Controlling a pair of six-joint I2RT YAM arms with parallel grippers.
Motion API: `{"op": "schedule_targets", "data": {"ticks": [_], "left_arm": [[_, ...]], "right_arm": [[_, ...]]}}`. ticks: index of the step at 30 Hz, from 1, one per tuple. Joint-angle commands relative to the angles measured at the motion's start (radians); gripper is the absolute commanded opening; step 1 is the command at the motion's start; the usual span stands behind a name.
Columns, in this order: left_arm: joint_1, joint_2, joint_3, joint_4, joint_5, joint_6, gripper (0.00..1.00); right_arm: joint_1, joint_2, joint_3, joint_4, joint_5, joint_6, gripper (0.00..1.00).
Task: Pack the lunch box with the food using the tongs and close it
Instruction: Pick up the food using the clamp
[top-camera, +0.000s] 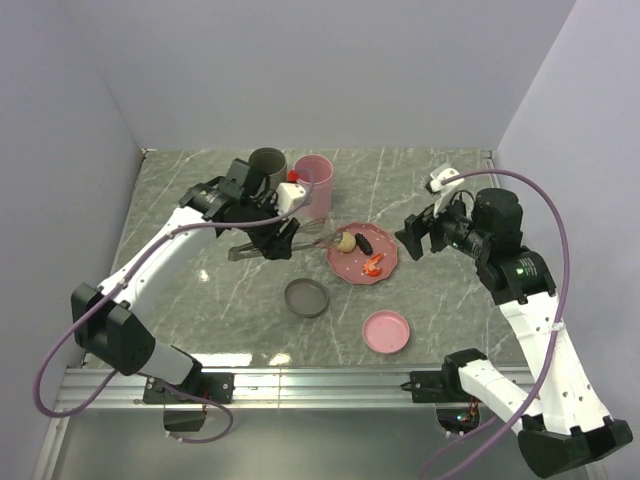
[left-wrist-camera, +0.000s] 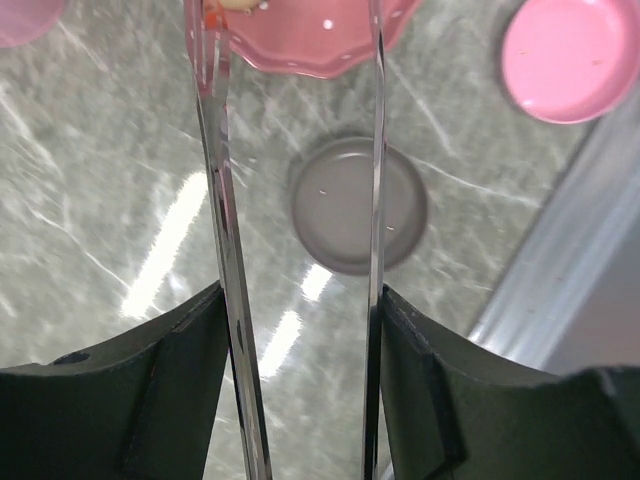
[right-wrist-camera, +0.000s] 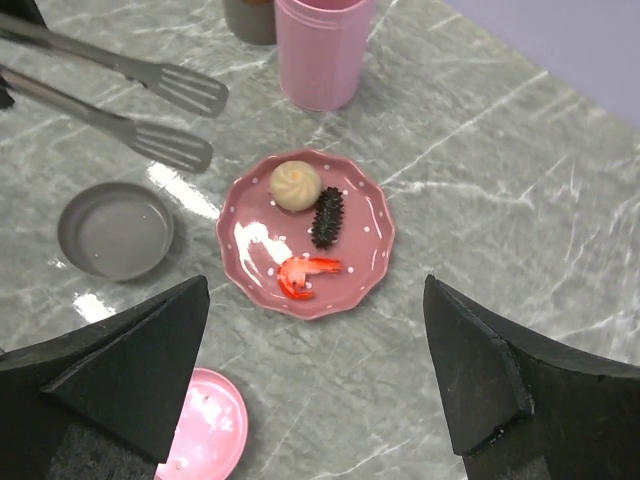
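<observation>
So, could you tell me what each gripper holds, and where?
The left gripper holds the tongs by their two arms; the right gripper holds nothing.

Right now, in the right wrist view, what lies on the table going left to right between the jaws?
grey lid → pink lid → pink scalloped plate. The tongs and the pink cup are left out because they overlap the others.

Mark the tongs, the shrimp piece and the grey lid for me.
tongs (right-wrist-camera: 188, 90): right wrist view, upper arm's flat tip.
shrimp piece (right-wrist-camera: 303, 272): right wrist view, its body.
grey lid (right-wrist-camera: 115, 230): right wrist view, bare centre.
</observation>
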Motion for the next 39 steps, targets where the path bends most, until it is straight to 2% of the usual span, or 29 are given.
{"op": "schedule_targets", "data": {"ticks": [1,5,11,27,39], "left_arm": [[-0.051,0.04,0.062,0.069,-0.151,0.055,0.61],[-0.095,0.08,0.086,0.115,-0.229,0.085,0.61],[-0.17,0.111,0.053,0.176,-0.306,0.144,0.6],[-0.18,0.302,0.092,0.21,-0.262,0.207,0.61],[-0.18,0.347,0.111,0.245,-0.3,0.206,0.61]], "right_arm": [[-0.083,0.008,0.031,0.013,-0.09,0.073,0.94],[-0.16,0.055,0.075,-0.005,-0.159,0.123,0.95],[-0.195,0.077,0.097,-0.015,-0.183,0.142,0.96],[-0.227,0.089,0.101,-0.015,-0.212,0.143,0.97],[-0.23,0.097,0.098,-0.015,-0.229,0.142,0.97]]}}
